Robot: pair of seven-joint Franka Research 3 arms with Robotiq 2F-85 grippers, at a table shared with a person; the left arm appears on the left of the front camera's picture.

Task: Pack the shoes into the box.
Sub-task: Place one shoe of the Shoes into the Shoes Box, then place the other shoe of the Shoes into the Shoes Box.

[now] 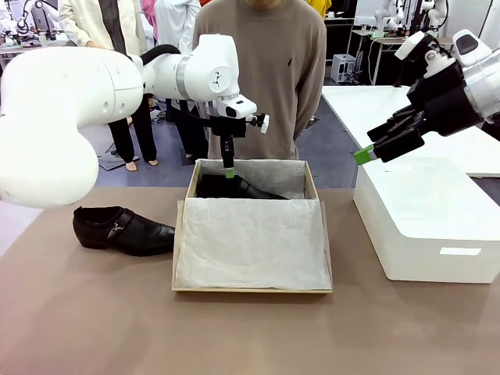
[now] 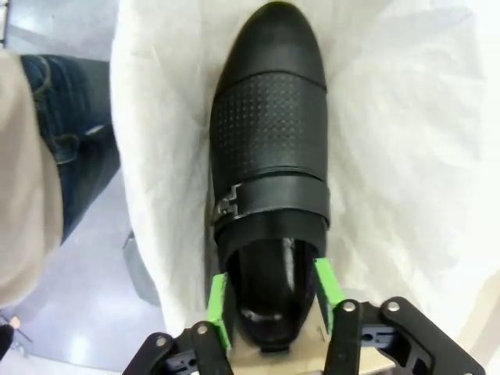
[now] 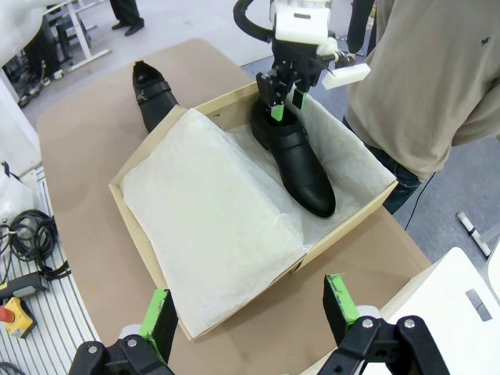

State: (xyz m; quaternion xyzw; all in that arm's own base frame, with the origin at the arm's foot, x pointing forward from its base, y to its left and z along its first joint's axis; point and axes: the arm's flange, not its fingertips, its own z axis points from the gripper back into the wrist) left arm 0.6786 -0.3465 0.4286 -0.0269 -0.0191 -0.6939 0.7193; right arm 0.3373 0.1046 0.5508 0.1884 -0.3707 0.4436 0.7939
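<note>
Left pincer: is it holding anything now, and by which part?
It cannot be told: the left pincer straddles the heel end of the shoe lying in the box, but whether the pads press it is unclear.

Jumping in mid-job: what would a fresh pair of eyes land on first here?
One black shoe lies in the box on white tissue, with the left pincer straddling its heel. The other shoe sits on the table left of the box. The right pincer hangs open.
</note>
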